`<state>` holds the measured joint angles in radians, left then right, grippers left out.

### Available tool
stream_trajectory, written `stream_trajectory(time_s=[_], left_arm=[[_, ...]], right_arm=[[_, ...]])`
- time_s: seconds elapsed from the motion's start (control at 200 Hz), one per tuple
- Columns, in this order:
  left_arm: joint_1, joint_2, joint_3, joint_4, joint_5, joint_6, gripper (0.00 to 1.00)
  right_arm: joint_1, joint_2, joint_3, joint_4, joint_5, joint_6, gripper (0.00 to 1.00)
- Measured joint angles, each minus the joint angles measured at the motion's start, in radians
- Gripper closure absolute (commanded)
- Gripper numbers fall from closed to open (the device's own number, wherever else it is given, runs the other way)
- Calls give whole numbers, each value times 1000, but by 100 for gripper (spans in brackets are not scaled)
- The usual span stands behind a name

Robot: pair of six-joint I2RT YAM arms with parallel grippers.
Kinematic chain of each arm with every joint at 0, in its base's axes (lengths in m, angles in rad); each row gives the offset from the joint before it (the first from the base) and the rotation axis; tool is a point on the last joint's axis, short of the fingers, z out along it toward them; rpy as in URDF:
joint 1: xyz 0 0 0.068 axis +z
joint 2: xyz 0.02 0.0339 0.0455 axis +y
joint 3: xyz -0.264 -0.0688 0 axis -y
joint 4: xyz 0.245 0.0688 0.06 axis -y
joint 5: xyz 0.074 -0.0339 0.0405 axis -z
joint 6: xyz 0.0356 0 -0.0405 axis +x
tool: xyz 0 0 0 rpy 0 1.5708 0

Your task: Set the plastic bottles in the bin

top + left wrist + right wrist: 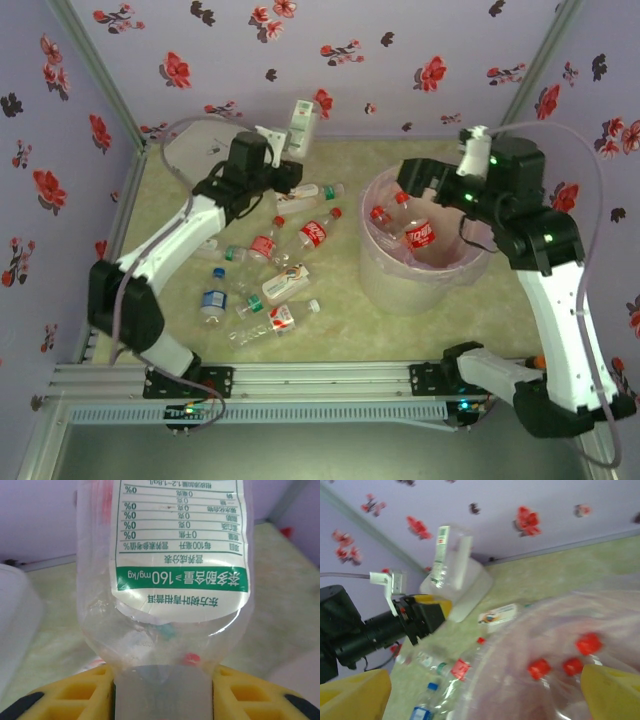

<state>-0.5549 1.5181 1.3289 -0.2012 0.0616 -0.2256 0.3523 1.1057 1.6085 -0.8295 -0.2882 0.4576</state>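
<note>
My left gripper is shut on a clear plastic bottle with a white and green label, raised upright over the back of the table. The left wrist view has that bottle squeezed between the yellow fingers. My right gripper hangs open over the bin, a pale bucket lined with a pink bag. A red-labelled bottle and other red-capped bottles lie inside. The right wrist view shows my yellow fingertips wide apart with nothing between them. Several bottles lie scattered on the table at left centre.
A flat white lidded box sits at the back left, behind the left arm. Flowered walls close in the back and both sides. A metal rail runs along the near edge.
</note>
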Motion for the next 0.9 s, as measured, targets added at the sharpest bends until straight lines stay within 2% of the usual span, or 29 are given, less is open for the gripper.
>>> stream_trajectory(time_s=[0.19, 0.305, 0.485, 0.64, 0.75, 0.9], left_arm=[[-71, -230, -307, 196, 69, -106, 82], [-111, -293, -407, 267, 81, -147, 83], [-169, -351, -495, 396, 84, -166, 83], [-190, -360, -507, 444, 89, -169, 82], [-200, -360, -508, 460, 89, -169, 81], [-213, -360, -513, 470, 89, -168, 78]], right_arm=[[183, 159, 55, 79, 17, -2, 1], [251, 257, 86, 104, 24, -5, 0], [286, 357, 91, 129, 38, -21, 1], [285, 390, 91, 148, 53, -31, 1], [286, 391, 91, 179, 56, -39, 9], [286, 391, 91, 202, 61, -42, 29]])
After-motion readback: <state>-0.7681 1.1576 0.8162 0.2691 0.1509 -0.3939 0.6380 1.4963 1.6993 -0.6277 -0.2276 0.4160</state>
